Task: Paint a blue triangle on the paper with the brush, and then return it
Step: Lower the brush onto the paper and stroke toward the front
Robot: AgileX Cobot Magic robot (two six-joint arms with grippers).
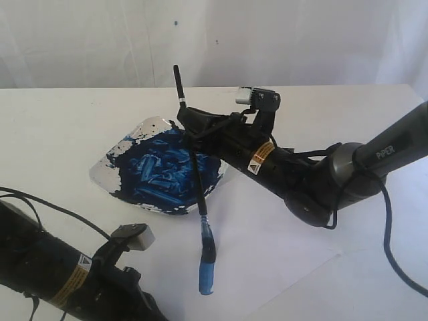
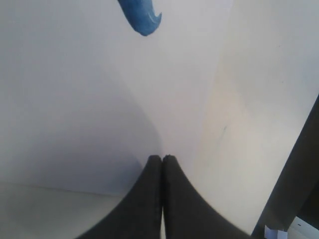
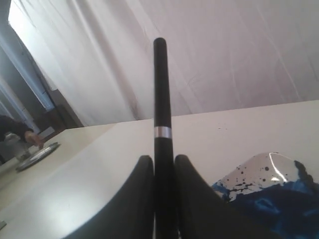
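Right fingers (image 3: 133, 199) pinch the brush (image 3: 160, 84), its tip seemingly on the paper (image 1: 267, 247); left fingers (image 2: 144, 204) pressed together.

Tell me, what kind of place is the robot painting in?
Probably a robot test setup, not an art room: a plain white table with a white cloth backdrop hung behind, and two black robot arms, one marked PiPER, beside a paint dish.
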